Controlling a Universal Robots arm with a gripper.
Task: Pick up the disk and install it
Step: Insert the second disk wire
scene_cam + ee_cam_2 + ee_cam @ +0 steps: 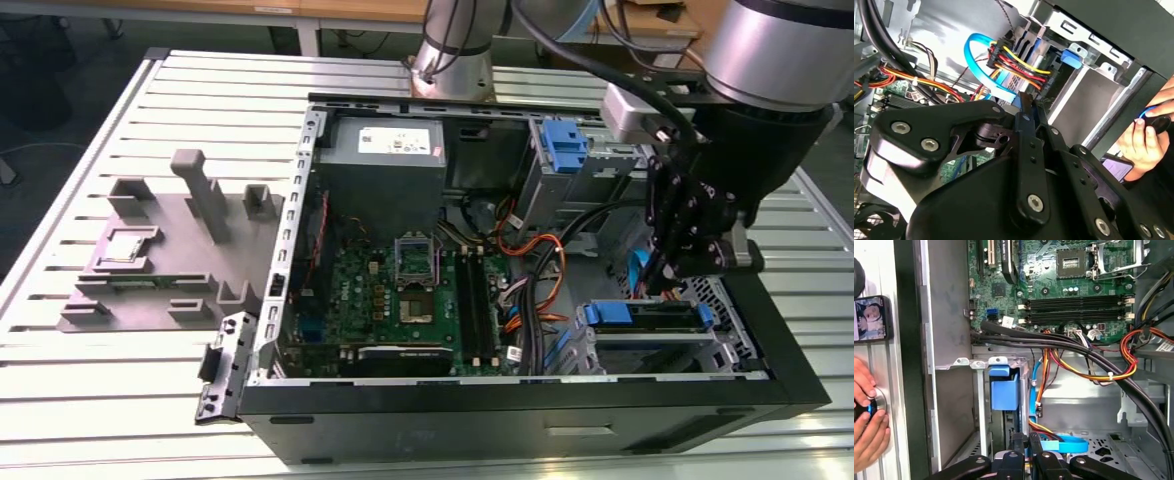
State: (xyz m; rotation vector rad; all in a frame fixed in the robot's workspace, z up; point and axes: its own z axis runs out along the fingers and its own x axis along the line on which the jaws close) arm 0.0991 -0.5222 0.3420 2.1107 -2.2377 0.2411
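The disk (646,316), a dark drive in a bright blue carrier, lies in the drive cage at the case's front corner on the exterior view's right. In the first wrist view its blue carrier end (1003,390) shows inside the cage. My gripper (682,272) hangs just above the disk, inside the open computer case (534,425). Its two black fingers are nearly closed on something thin in both wrist views, gripper (1029,103) and gripper (1026,438). A blue data cable (975,52) and a bundle of coloured power wires (1016,62) lie just beyond the fingertips.
A motherboard (400,290) and grey power supply (387,150) fill the case's other half. A second blue carrier (567,145) stands at the case's back. A grey fixture (174,250) sits on the slatted table. A person's hand (1144,135) works a control beside the case.
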